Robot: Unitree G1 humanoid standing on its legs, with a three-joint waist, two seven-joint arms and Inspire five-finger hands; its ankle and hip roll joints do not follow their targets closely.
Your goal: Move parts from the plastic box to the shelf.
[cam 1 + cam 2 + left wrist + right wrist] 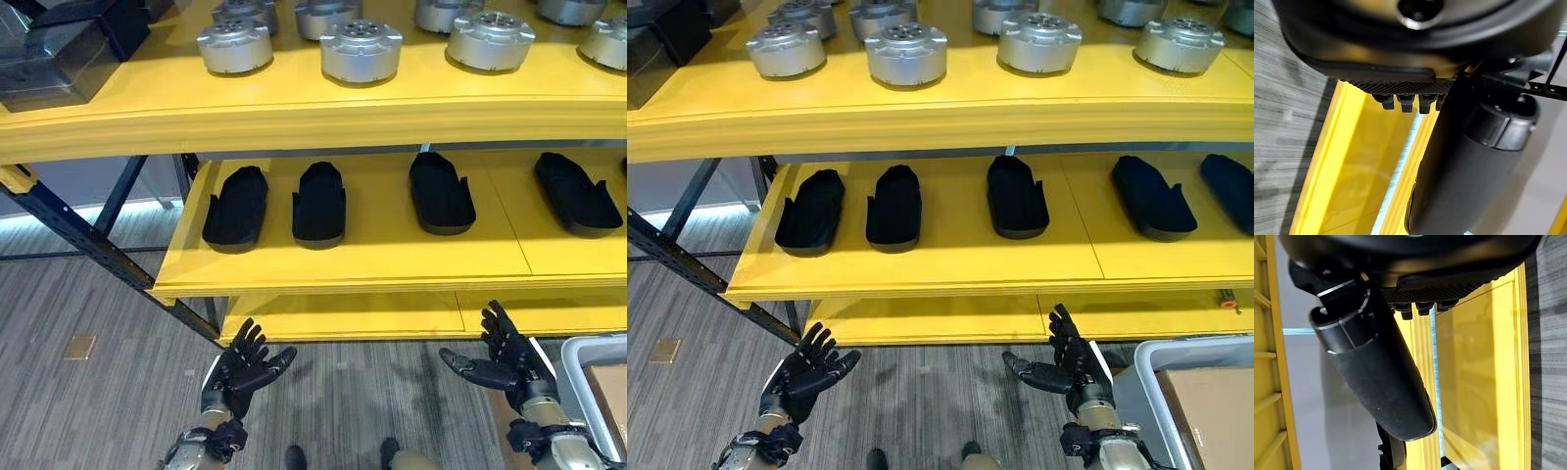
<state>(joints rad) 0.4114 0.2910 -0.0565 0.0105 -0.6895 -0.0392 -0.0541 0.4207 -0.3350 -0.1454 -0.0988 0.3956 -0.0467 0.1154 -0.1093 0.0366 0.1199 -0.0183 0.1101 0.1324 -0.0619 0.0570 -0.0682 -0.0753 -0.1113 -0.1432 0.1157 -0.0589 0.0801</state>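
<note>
Even, bright overhead light falls on the yellow shelf (pixel 343 250), whose upper board casts a dark band across the back of the middle level, a pale glow lines the floor (pixel 88 401) at left, and both wrist views are blurred close up.

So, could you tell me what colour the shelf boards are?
Yellow shelf boards, clearest in the left eye view.

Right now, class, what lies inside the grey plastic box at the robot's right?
Inside the box a brown cardboard-like slab shows. Whatever lies under it is covered, and the picture's edge cuts off the rest.
</note>
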